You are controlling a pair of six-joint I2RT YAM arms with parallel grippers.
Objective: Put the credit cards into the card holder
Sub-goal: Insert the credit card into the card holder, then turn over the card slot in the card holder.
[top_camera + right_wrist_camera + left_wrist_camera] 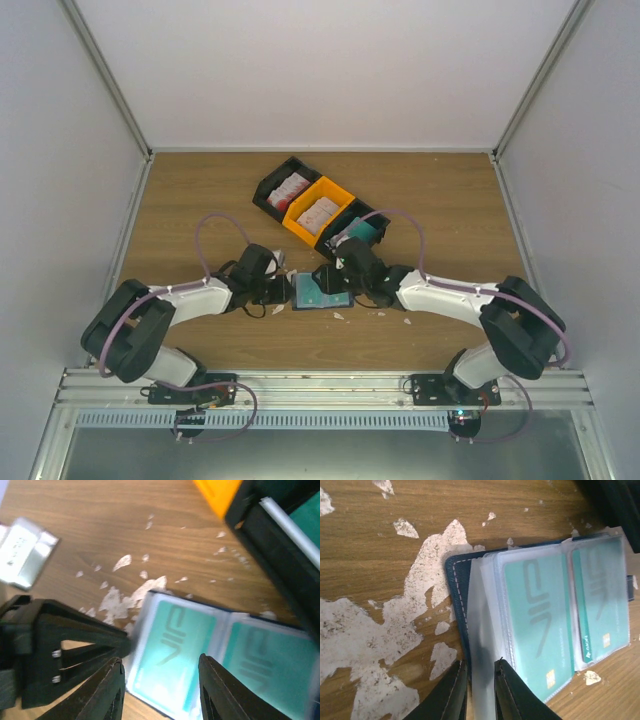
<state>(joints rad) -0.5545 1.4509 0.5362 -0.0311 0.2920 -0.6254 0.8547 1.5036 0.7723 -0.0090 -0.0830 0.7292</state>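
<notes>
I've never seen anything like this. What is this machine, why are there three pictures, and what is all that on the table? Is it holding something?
These are two robot arms bolted to the near edge of a wooden table. Each ends in a two-finger gripper. The wide picture comes from a fixed camera above and behind them. The other two come from small cameras on the wrists, so you see each arm's own fingers.

In the middle lies an open dark blue card holder with teal credit cards in its clear sleeves. Behind it stand two black bins and an orange bin holding more cards.

The left gripper is slightly open around a clear sleeve page of the holder. The right gripper hovers open above it, holding nothing.
</notes>
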